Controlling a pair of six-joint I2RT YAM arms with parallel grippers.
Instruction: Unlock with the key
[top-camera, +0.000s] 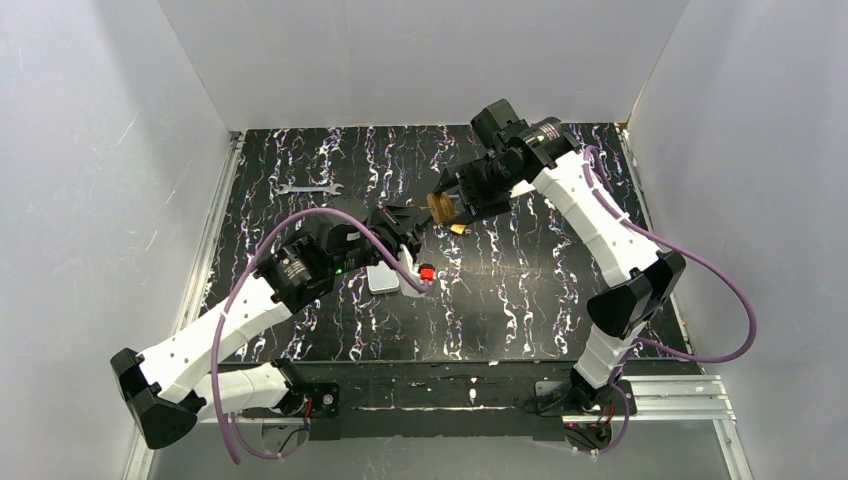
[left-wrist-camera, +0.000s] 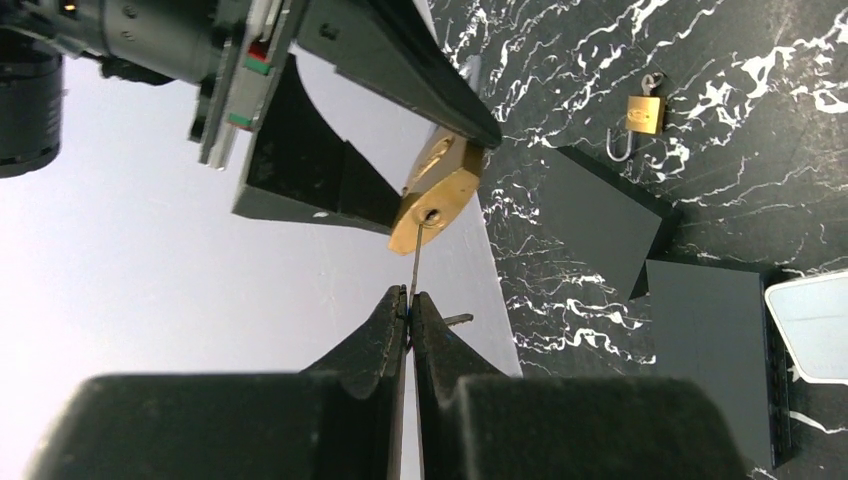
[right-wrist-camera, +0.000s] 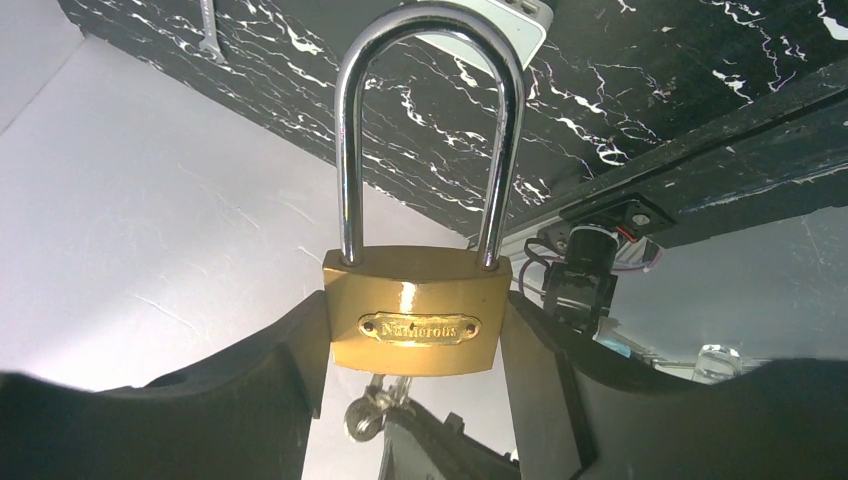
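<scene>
Padlock is clamped by its brass body in the right pincer, presenting its keyhole to the left pincer, which is pinched together on the key, blade pointing at the keyhole, not yet seated.

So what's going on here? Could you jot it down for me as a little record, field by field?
Right gripper: clamped on the big padlock, held up off the table
Left gripper: shut on the key
Key: tip just outside the keyhole on the big padlock's underside
Shackle: closed, both legs seated in the body
Also on table: small padlock with its shackle open; wrench
Stage: key being lined up with the keyhole, lock not yet open
</scene>
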